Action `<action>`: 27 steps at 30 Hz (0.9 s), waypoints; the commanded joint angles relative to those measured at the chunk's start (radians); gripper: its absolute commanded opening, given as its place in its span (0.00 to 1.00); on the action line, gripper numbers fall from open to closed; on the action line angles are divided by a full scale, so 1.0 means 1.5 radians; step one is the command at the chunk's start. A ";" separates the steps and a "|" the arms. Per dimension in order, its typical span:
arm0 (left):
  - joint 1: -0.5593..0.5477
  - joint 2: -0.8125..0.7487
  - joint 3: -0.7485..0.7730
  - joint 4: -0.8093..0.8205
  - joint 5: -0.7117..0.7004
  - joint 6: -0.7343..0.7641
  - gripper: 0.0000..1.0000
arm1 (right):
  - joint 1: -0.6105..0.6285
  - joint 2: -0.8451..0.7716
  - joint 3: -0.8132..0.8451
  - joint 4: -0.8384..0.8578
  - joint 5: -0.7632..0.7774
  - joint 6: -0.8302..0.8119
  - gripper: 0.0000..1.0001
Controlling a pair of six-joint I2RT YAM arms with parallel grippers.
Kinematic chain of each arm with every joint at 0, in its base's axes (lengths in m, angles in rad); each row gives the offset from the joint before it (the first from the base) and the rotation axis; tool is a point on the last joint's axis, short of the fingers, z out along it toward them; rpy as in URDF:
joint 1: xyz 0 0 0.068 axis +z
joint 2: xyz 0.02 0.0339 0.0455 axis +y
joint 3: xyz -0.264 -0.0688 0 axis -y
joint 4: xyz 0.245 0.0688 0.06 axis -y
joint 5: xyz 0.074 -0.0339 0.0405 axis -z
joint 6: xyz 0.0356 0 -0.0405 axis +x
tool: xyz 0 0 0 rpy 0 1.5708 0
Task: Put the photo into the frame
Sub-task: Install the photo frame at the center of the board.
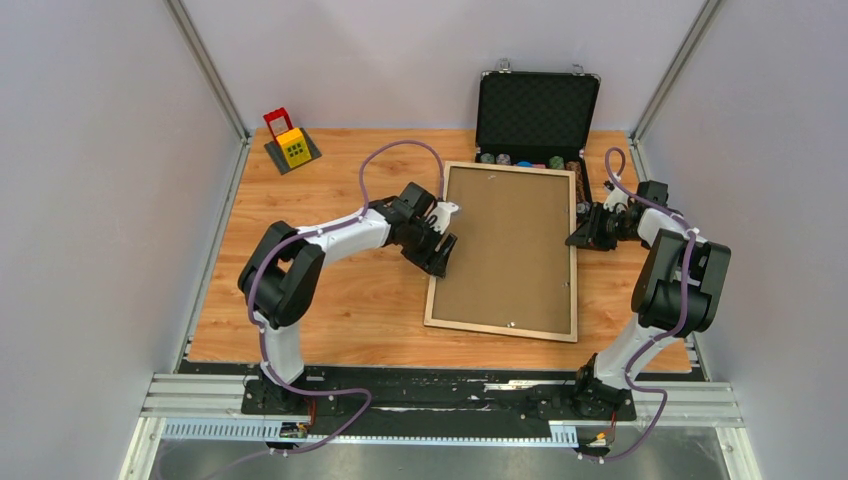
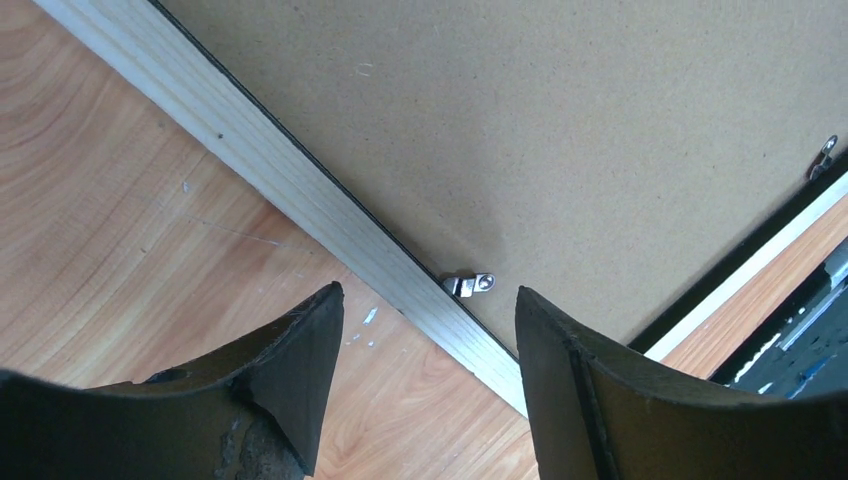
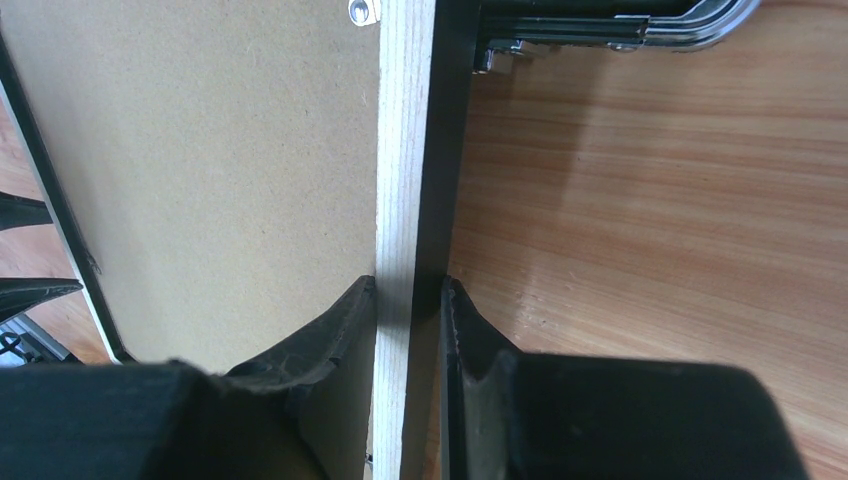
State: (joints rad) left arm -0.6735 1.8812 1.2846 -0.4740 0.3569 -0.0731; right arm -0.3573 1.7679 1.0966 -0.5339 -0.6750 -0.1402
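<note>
Holding the pale wooden rectangular frame point(image 3: 398, 150) by its rail, the right gripper point(image 3: 410, 300) should stay clamped while the spread-fingered left gripper point(image 2: 430, 330) turns the small metal clip point(image 2: 470, 284) over the brown backing board point(image 2: 560, 130).

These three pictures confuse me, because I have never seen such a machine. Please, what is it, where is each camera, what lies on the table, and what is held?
It is a robot: two white and black arms bolted at the table's near edge. One picture looks down from above; the other two come from cameras on the wrists.

On the wooden table lies the large pale wood picture frame, face down, with a plain brown backing board in it. The photo is not visible. Behind stand an open black case and a small red and yellow toy.

The right gripper pinches the frame's right rail. The left gripper is open above the left rail, near a small metal clip, holding nothing.
</note>
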 commanded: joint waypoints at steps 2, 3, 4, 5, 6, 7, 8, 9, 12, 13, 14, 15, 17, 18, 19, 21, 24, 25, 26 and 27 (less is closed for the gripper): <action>0.003 -0.010 0.038 0.018 -0.013 -0.028 0.69 | -0.009 0.005 0.002 0.023 -0.041 -0.009 0.00; 0.004 -0.006 0.039 0.020 -0.018 -0.030 0.68 | -0.009 0.006 0.002 0.022 -0.040 -0.009 0.00; 0.003 -0.004 0.040 0.023 -0.019 -0.033 0.67 | -0.009 0.006 0.002 0.022 -0.040 -0.009 0.00; 0.003 0.001 0.041 0.023 -0.021 -0.035 0.67 | -0.009 0.006 0.002 0.022 -0.040 -0.010 0.00; 0.003 0.006 0.042 0.024 -0.022 -0.038 0.66 | -0.009 0.007 0.002 0.022 -0.039 -0.009 0.00; 0.003 0.007 0.044 0.025 -0.022 -0.039 0.66 | -0.009 0.008 0.002 0.022 -0.039 -0.010 0.00; 0.002 0.010 0.043 0.028 -0.023 -0.040 0.65 | -0.010 0.009 0.002 0.023 -0.039 -0.010 0.00; 0.002 0.011 0.043 0.028 -0.023 -0.040 0.65 | -0.010 0.009 0.002 0.023 -0.039 -0.010 0.00; 0.002 0.014 0.040 0.030 -0.028 -0.039 0.64 | -0.010 0.009 0.002 0.023 -0.039 -0.010 0.00; 0.002 0.015 0.039 0.030 -0.029 -0.039 0.64 | -0.010 0.009 0.002 0.023 -0.040 -0.010 0.00; 0.002 0.016 0.034 0.032 -0.030 -0.038 0.64 | -0.011 0.009 0.002 0.023 -0.040 -0.010 0.00; 0.002 0.016 0.032 0.033 -0.031 -0.038 0.64 | -0.011 0.009 0.002 0.022 -0.040 -0.010 0.00; 0.002 0.018 0.026 0.035 -0.032 -0.038 0.63 | -0.011 0.009 0.002 0.023 -0.041 -0.010 0.00; 0.002 0.018 0.023 0.035 -0.032 -0.038 0.63 | -0.011 0.009 0.002 0.023 -0.041 -0.010 0.00; 0.002 0.019 0.022 0.036 -0.033 -0.038 0.62 | -0.011 0.009 0.002 0.022 -0.041 -0.010 0.00; 0.002 0.019 0.019 0.037 -0.033 -0.037 0.61 | -0.010 0.009 0.002 0.021 -0.041 -0.010 0.00; 0.002 0.019 0.015 0.037 -0.031 -0.036 0.60 | -0.012 0.008 0.002 0.022 -0.042 -0.010 0.00; 0.002 0.019 0.013 0.036 -0.031 -0.035 0.60 | -0.012 0.008 0.002 0.022 -0.042 -0.010 0.00; 0.002 0.018 0.012 0.036 -0.030 -0.035 0.60 | -0.013 0.008 0.002 0.022 -0.043 -0.011 0.00; 0.002 0.018 0.010 0.035 -0.029 -0.034 0.60 | -0.013 0.008 0.002 0.021 -0.043 -0.011 0.00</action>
State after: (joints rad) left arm -0.6727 1.9049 1.3136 -0.4496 0.3119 -0.1246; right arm -0.3645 1.7752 1.0966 -0.5331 -0.6910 -0.1402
